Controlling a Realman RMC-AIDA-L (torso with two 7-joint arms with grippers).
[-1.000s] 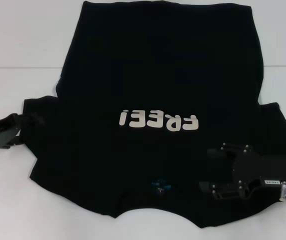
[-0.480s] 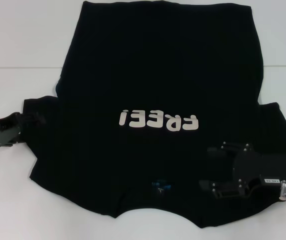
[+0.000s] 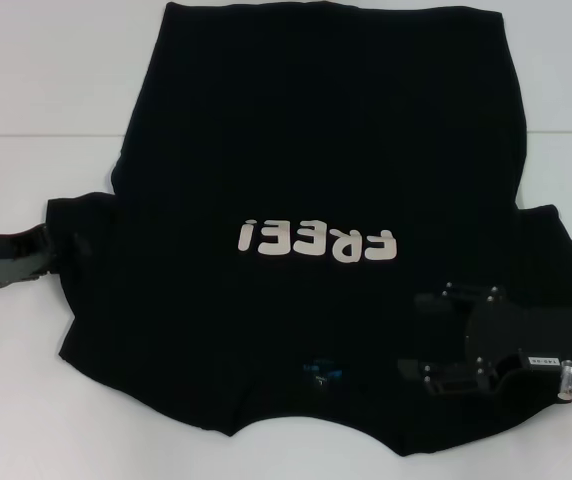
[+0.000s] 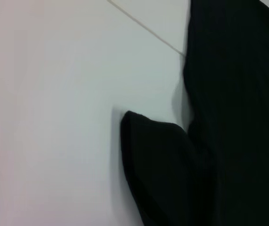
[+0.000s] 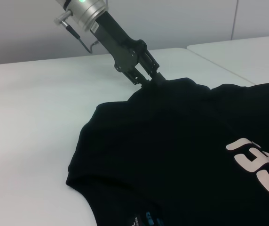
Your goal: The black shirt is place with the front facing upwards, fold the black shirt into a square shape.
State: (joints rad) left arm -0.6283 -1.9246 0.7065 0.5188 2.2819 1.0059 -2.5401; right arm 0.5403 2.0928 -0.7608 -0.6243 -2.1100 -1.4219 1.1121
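The left pincer, still closing on the black shirt's sleeve edge, has slid inward while the right pincer hovers released above the shoulder.

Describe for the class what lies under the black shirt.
The black shirt lies flat on a white table. The table's seam line runs under it, so its middle stretch is covered. Anything else beneath cannot be seen.

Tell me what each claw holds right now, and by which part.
The left claw is still closing on the black shirt at the edge of its left sleeve. The right claw hovers open over the right shoulder area, holding nothing.
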